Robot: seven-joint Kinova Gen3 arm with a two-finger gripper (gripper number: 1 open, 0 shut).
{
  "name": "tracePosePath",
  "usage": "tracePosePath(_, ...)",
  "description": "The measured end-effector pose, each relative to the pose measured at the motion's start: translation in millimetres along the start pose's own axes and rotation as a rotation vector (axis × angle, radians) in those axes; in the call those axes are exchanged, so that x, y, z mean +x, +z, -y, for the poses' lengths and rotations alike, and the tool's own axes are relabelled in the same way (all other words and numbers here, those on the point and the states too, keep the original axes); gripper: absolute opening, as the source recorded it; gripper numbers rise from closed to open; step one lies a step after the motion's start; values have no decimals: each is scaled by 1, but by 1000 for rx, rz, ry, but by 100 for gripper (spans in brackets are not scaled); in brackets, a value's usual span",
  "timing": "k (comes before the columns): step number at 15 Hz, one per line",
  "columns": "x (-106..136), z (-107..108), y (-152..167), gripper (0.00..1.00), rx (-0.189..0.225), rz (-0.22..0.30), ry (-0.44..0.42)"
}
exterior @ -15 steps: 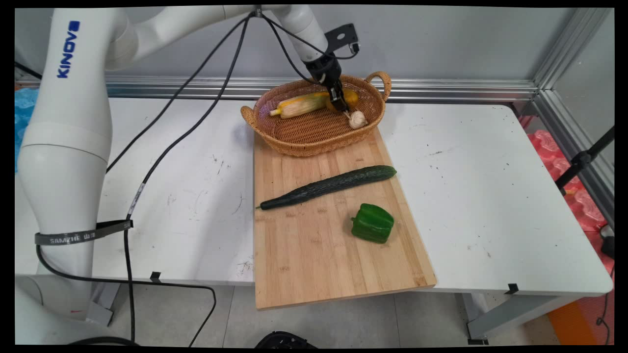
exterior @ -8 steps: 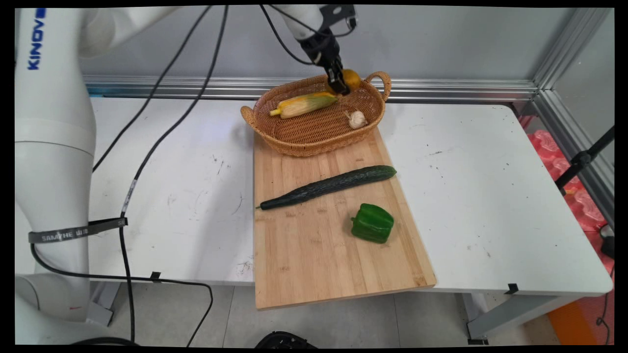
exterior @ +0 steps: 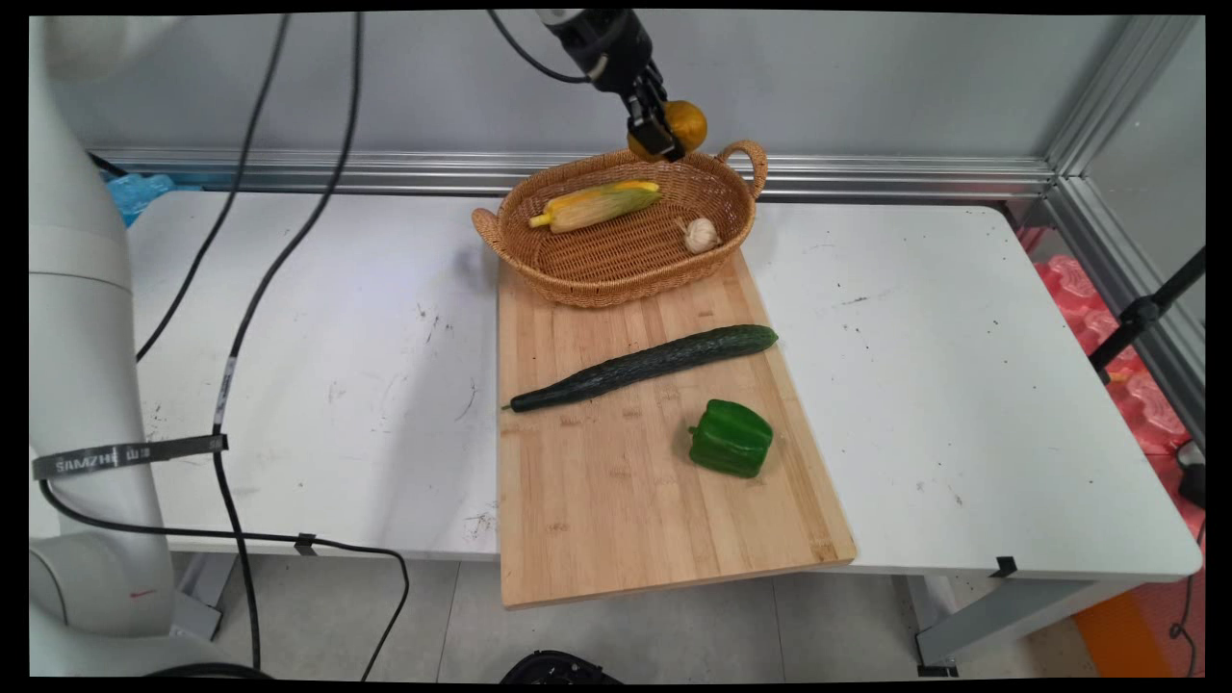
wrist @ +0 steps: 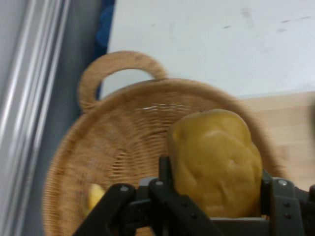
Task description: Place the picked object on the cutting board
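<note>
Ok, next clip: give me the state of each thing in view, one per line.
gripper: shut on the yellow potato, raised above the basket
yellow potato: held, in the air
basket: upright on the cutting board's far end
corn: lying in basket
garlic: in basket
cucumber: lying on cutting board
green pepper: resting on board

A glossy white arm with rounded links, black cables hanging off it, a grey lettered strap, ends in a black gripper.

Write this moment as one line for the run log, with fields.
gripper: shut on potato | position: above basket | in basket: corn, garlic | on cutting board: cucumber, green pepper
</note>
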Motion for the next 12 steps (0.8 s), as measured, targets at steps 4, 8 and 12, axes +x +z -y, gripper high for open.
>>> tracePosePath(4,-4,-42,-35,0,-88,-22,41)
tracePosePath(8,-14,-85,-62,0,-194,-35,115)
tracePosePath(12,-25,-125,-75,0,-278,-36,161)
